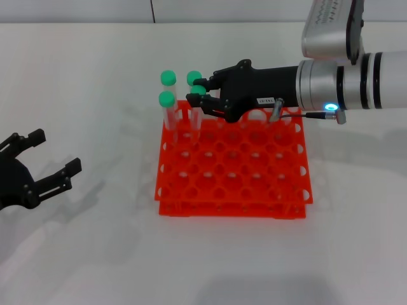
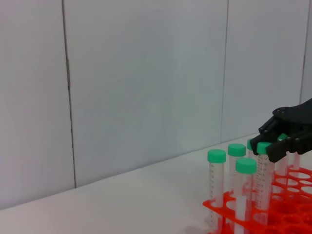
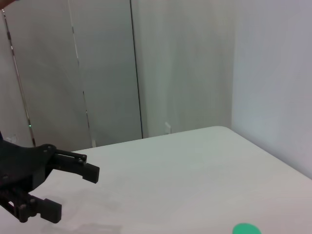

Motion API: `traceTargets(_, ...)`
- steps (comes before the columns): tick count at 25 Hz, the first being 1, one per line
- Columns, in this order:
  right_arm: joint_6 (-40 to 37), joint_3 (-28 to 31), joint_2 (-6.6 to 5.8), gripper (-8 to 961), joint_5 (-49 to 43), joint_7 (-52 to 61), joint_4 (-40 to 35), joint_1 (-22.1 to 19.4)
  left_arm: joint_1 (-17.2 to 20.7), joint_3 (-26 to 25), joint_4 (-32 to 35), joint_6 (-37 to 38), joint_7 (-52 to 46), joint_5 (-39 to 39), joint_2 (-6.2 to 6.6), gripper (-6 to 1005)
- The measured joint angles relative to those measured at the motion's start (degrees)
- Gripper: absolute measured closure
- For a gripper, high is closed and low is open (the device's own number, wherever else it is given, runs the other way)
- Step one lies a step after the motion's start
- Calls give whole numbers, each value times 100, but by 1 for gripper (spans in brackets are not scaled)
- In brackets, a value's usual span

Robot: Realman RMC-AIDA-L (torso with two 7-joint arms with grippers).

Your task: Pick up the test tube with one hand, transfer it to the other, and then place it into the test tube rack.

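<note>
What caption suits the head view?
Right claw grips a tube at the rack's far-left corner; left claw waits open.

This looks like a laboratory test bench. A bare white worktop (image 1: 95, 254) carries an orange-red test tube rack (image 1: 232, 166) holding green-capped tubes (image 2: 216, 190) just under the right end effector (image 1: 206, 95), and plain pale wall panels (image 2: 146, 83) stand behind it.

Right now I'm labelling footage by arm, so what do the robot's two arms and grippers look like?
The right gripper is black, two-fingered, with a small white printed label on its body. It sits on a silver cylindrical wrist with dark bands, a blue light and a thin cable alongside. The left gripper is also black, with blocky fingers and visible screw heads and no label showing; its wrist is out of view.
</note>
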Motion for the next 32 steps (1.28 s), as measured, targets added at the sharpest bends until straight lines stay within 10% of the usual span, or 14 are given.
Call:
traceTargets(17,-102,-75,-19,515,40,4,-165,-66,0,0,-51,37,29,15,9,106)
traceTargets(32,-1735,1357,-113,427,-602,-325,-1029,-1461,-44,-1,-19,304,-40,42,30,106)
